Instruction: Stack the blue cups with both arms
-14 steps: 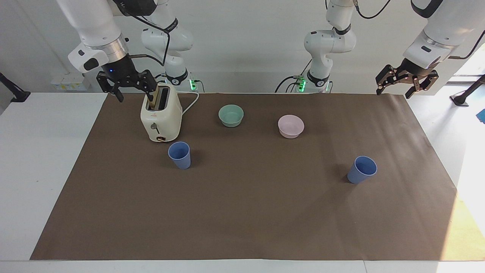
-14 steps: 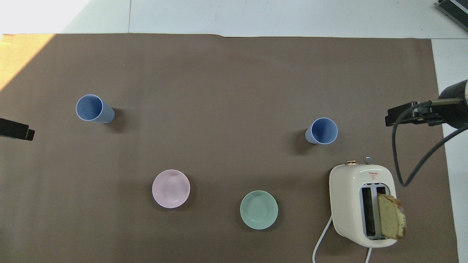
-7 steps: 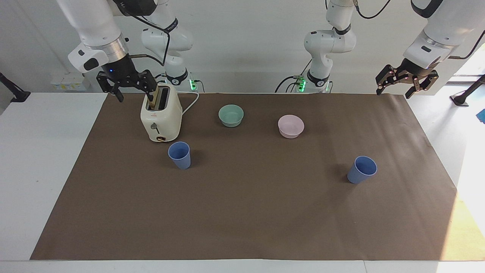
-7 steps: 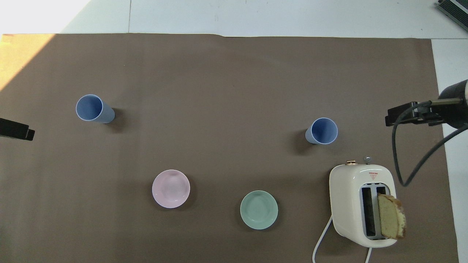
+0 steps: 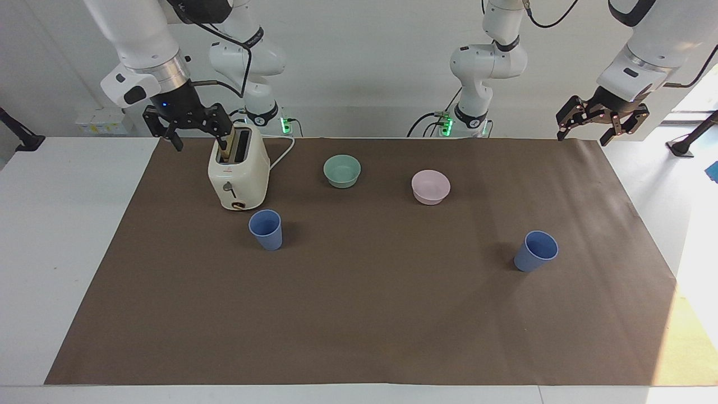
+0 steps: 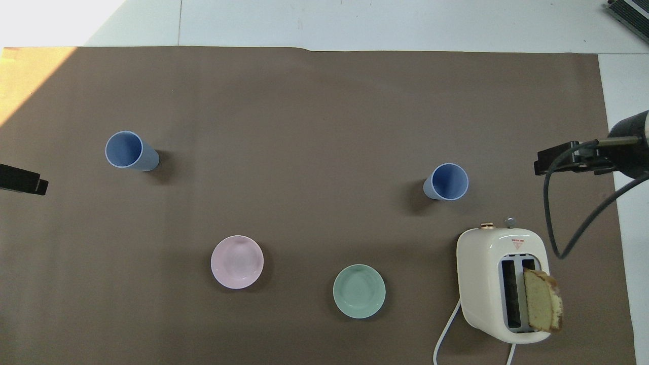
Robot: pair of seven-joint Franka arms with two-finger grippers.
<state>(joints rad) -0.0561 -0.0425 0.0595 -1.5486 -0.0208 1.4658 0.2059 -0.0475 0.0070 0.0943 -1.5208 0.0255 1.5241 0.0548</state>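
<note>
Two blue cups stand upright on the brown mat, well apart. One blue cup (image 5: 266, 229) (image 6: 446, 181) is just farther from the robots than the toaster. The other blue cup (image 5: 535, 251) (image 6: 129, 151) stands toward the left arm's end. My right gripper (image 5: 193, 137) hangs open and empty over the mat's edge beside the toaster. My left gripper (image 5: 583, 134) hangs open and empty over the mat's edge at the left arm's end. Neither gripper touches a cup.
A cream toaster (image 5: 238, 168) (image 6: 502, 284) with a bread slice (image 6: 542, 306) sticking out stands toward the right arm's end. Its cord trails toward the robots. A teal bowl (image 5: 342, 170) (image 6: 359, 291) and a pink bowl (image 5: 431, 186) (image 6: 237, 261) sit nearer the robots than the cups.
</note>
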